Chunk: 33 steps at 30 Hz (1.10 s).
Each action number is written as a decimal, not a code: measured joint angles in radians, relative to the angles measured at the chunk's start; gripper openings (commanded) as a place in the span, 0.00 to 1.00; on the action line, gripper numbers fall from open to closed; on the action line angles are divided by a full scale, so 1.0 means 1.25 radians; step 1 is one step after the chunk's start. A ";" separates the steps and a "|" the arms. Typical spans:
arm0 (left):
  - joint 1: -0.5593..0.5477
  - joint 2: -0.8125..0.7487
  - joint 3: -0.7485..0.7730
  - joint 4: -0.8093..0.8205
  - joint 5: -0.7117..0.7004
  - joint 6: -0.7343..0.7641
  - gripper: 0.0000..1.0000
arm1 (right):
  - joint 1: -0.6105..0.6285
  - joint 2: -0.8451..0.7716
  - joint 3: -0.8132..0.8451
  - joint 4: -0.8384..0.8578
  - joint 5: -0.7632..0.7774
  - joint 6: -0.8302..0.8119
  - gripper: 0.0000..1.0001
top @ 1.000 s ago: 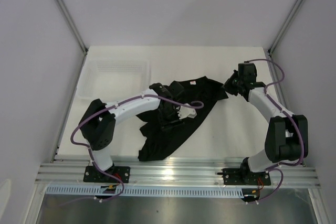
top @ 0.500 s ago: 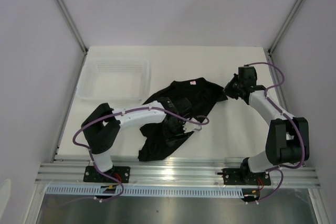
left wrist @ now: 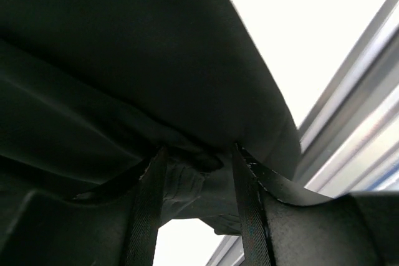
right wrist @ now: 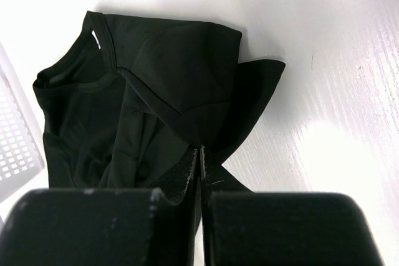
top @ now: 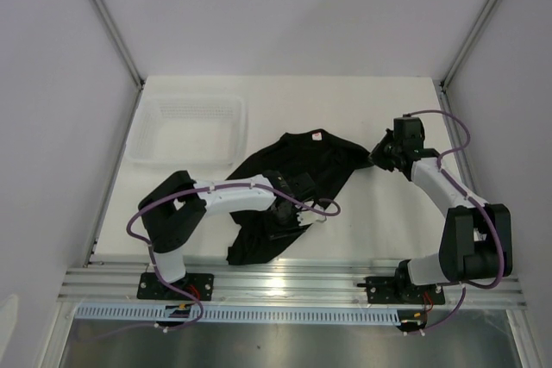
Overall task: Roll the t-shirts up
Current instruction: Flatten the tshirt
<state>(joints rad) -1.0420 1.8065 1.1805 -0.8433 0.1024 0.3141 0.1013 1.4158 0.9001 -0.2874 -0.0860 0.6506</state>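
I counted one black t-shirt (top: 302,161) on one white table (top: 388,101), with one pale label (right wrist: 95,37) at its neck. There was one white mesh basket (top: 185,131). I had two arms (top: 233,191) and so two grippers, my left gripper (left wrist: 196,175) and my right gripper (right wrist: 199,160), each with two fingers. Two purple cables (top: 136,215) showed, one per arm.

Bare white table (top: 371,109) lay open behind and to the right of the crumpled black t-shirt (top: 319,165). A white mesh basket (top: 185,127) filled the far left corner. The left arm (top: 233,193) stretched low across the shirt's near half.
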 measured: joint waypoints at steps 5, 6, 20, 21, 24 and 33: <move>0.000 0.000 -0.002 0.001 -0.031 0.000 0.51 | -0.001 -0.006 -0.002 0.000 0.000 -0.001 0.00; 0.000 0.000 -0.002 0.001 -0.038 0.000 0.51 | -0.001 -0.006 -0.002 0.000 0.000 -0.001 0.00; 0.020 0.000 -0.002 0.005 -0.106 0.013 0.06 | -0.005 -0.006 -0.002 0.000 -0.001 -0.013 0.00; 0.021 0.000 -0.002 0.005 -0.107 0.017 0.01 | -0.005 -0.006 -0.002 0.000 -0.001 -0.013 0.00; 0.025 0.000 0.000 -0.002 -0.110 0.022 0.01 | -0.006 -0.006 -0.002 0.000 -0.001 -0.013 0.00; 0.107 -0.028 0.082 -0.046 -0.136 0.046 0.01 | -0.054 -0.010 0.059 -0.065 -0.010 -0.040 0.00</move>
<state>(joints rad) -0.9085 1.7714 1.2835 -0.9012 -0.0673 0.3714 0.0341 1.4033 0.9733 -0.3683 -0.0986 0.6003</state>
